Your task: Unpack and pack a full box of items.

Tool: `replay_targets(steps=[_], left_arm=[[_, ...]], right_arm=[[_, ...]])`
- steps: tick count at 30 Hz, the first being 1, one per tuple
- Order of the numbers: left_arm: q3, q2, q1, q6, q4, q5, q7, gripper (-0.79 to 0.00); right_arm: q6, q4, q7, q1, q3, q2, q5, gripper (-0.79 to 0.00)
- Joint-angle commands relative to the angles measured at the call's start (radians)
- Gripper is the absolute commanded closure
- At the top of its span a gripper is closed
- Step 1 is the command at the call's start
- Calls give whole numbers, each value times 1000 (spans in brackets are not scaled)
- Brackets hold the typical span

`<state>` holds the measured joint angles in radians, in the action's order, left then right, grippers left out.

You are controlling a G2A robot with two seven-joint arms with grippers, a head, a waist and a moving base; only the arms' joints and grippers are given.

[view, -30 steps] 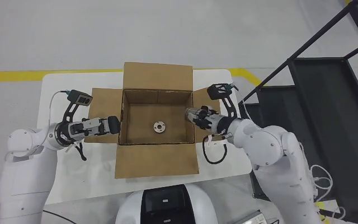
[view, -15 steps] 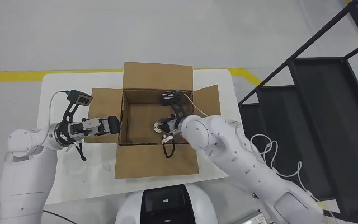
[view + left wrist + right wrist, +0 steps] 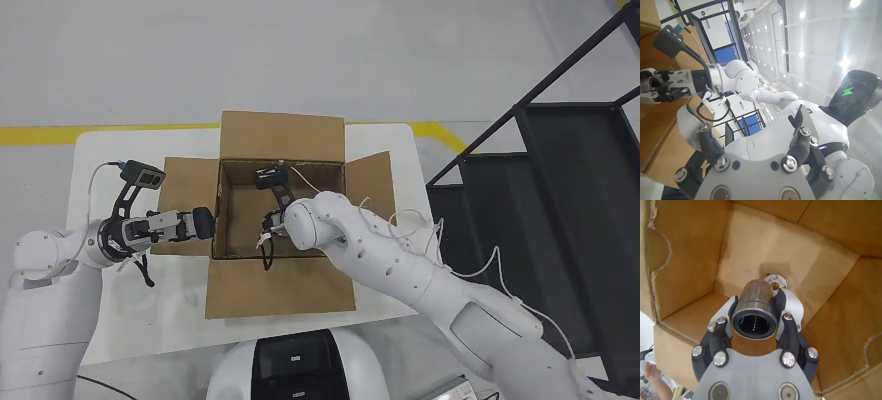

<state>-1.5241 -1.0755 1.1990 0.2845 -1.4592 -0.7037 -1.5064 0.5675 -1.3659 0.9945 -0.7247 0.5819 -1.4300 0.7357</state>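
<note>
With the right arm's jaws clamped on the steel sleeve (image 3: 755, 311) inside the cardboard box (image 3: 687, 262), close to the flanged disc (image 3: 775, 280), and the left arm's jaws apart by a side flap (image 3: 188, 185), I'd set it down beside that disc, then release.

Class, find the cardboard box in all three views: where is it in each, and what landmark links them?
Top view: cardboard box, flaps open, at centre.
Left wrist view: box wall beside the left gripper.
Right wrist view: box interior surrounds the right gripper.
Landmark: right gripper holding the metal cylinder.
</note>
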Motion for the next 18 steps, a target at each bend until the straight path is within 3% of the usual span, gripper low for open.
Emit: replay_targets(steps=[1, 13, 15, 16, 18], left_arm=[[0, 0, 0, 0, 0, 0, 0, -785], [0, 0, 0, 0, 0, 0, 0, -785], [0, 0, 0, 0, 0, 0, 0, -785], [0, 0, 0, 0, 0, 0, 0, -785], [0, 0, 0, 0, 0, 0, 0, -785]], right_arm=[[3, 49, -18, 21, -19, -19, -12, 0], [0, 312, -91, 108, -88, -130, -96, -3], [-3, 344, -94, 118, -92, -144, -104, -314], [-3, 359, -93, 122, -93, -149, -107, -773], [-2, 384, -91, 131, -96, -160, -108, -785]])
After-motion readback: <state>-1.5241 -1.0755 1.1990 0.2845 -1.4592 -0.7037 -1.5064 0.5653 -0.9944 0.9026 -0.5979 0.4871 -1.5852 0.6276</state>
